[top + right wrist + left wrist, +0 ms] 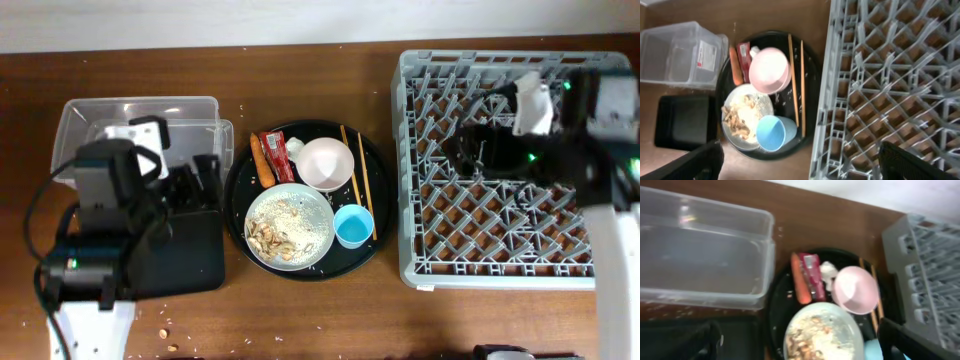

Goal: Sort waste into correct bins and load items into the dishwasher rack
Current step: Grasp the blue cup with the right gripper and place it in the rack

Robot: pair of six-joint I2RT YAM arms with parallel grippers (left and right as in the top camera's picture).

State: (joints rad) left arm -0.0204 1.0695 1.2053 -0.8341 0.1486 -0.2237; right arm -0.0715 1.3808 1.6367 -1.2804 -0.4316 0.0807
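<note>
On the round black tray (372, 215) lie an orange carrot (262, 160), a red wrapper (277, 155), a white tissue (295, 148), a pale pink bowl (326, 163), chopsticks (365, 185), a blue cup (351, 226) and a pale plate (290, 227) of beige scraps and rice. The clear tub (140, 115) stands at the far left, with the black tray (185, 255) in front of it. The grey rack (510, 230) is on the right. My left gripper (195, 185) is open and empty above the tub's right side. My right gripper (478, 150) is open and empty above the rack.
Crumbs (165, 325) lie on the wooden table near the front left. The left arm's cable loops over the black tray's left side. The rack holds nothing but its pegs. A pale wall edge runs along the back.
</note>
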